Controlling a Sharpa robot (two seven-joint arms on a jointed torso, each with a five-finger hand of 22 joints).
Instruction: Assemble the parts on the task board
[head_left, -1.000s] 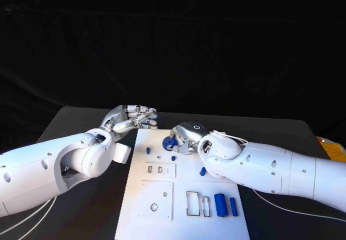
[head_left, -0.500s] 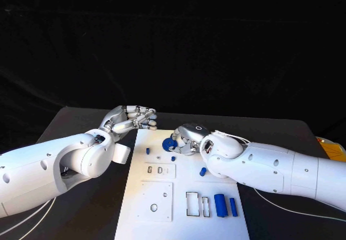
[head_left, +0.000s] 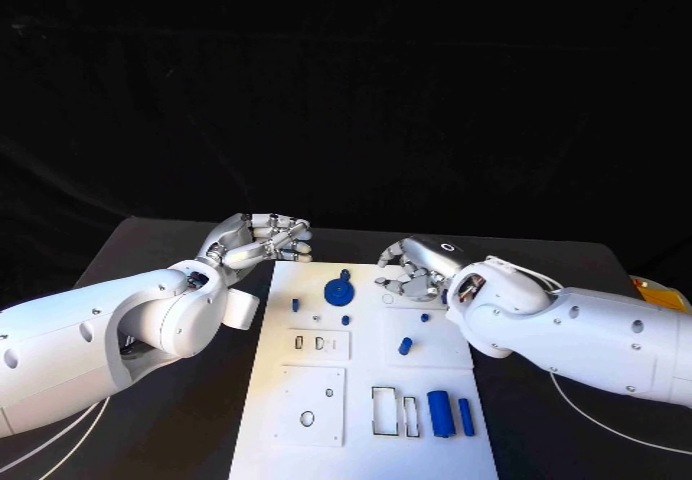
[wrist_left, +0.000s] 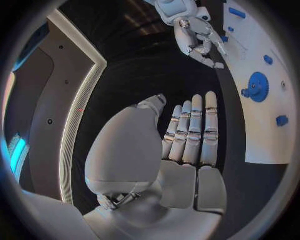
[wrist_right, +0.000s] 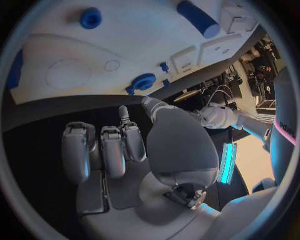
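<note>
Head view: gear (head_left: 339, 292) beside right-hand fingers (head_left: 404, 283).

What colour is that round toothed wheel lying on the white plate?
Blue. The gear shows best in the left wrist view.

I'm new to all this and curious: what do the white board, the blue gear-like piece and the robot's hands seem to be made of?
The task board looks like matte white plastic: flat, even, no glare. The blue gear-like piece looks like moulded or printed plastic: uniform colour, dull surface. The left hand and right hand look like metal with grey pads: silvery sheen on the segments. Looks alone cannot confirm any of these.
</note>
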